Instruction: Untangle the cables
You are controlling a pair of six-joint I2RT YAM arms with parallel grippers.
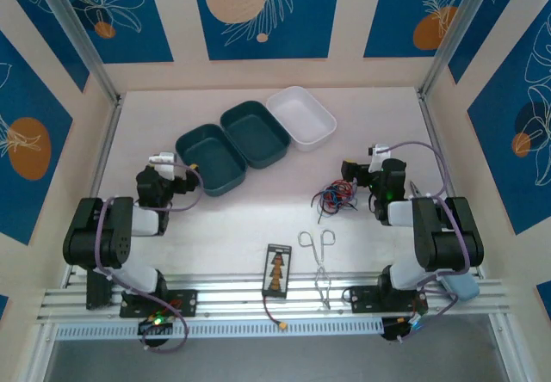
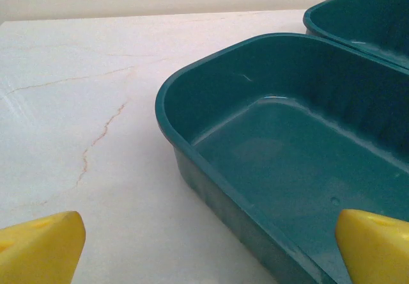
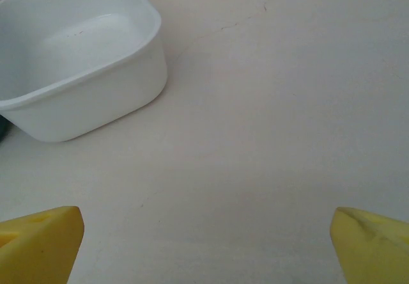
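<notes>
Opening state of a two-arm cable-untangling task, read from the near edge outward. Nearest the arm bases, a small black rectangular card with orange markings [image 1: 277, 272] and a pair of silver scissor-like forceps [image 1: 317, 249] lie on the pale marble-patterned table [image 1: 241, 218], apart from each other. Beyond them, right of centre, the cables [image 1: 336, 195], thin red, blue and black wires, sit in one knotted clump, just beside the right arm's wrist and touching no tray. The right gripper [image 3: 204, 249] has its yellow fingertips spread as wide as they go, with nothing between them; it faces bare table and the white rectangular plastic tray [image 3: 96, 105], not the clump. The left gripper [image 2: 206, 249] is equally wide and empty, poised at the rim of the nearer dark-teal plastic tray [image 2: 167, 98], well apart from the wires. A second dark-teal tray [image 1: 227, 124] stands between the other two at the far side. No strand appears separated yet. The step in hand is probably the first approach. It is best done by turning the right gripper toward the clump, taking a single colour by an outlying loop or free end rather than the dense middle, and drawing it out slowly while the left gripper pins the remainder.
</notes>
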